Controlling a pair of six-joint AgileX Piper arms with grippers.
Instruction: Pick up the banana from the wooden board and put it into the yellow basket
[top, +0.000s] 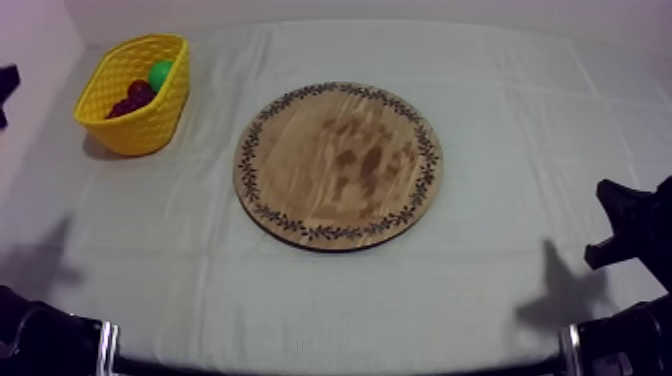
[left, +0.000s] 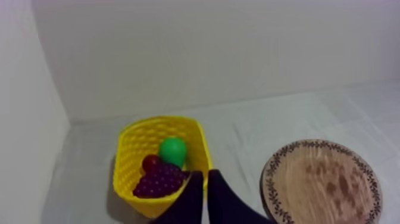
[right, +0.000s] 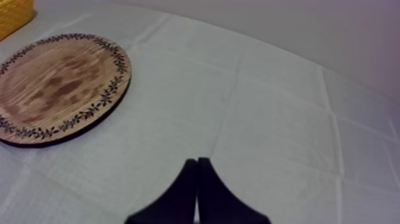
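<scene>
The round wooden board (top: 338, 165) lies at the table's middle, a dark leaf pattern around its rim. The yellow basket (top: 150, 120) stands at the far left and holds a bunch of grapes (top: 125, 105), a green pear (top: 161, 72) and a small red fruit (top: 141, 90). In the left wrist view my left gripper (left: 205, 173) is shut on nothing, its tips high in the air, away from the basket (left: 128, 155) with the grapes (left: 158, 182), pear (left: 172, 151) and red fruit (left: 150, 162); the board (left: 321, 184) lies beside it. My right gripper (right: 197, 159) is shut on nothing over bare cloth, the board (right: 56, 83) off to its side.
Both arms sit at the near corners of the table, the right arm's black parts (top: 635, 225) at the right edge. A corner of the basket (right: 13, 11) shows beyond the board in the right wrist view. Grey-white cloth surrounds the board.
</scene>
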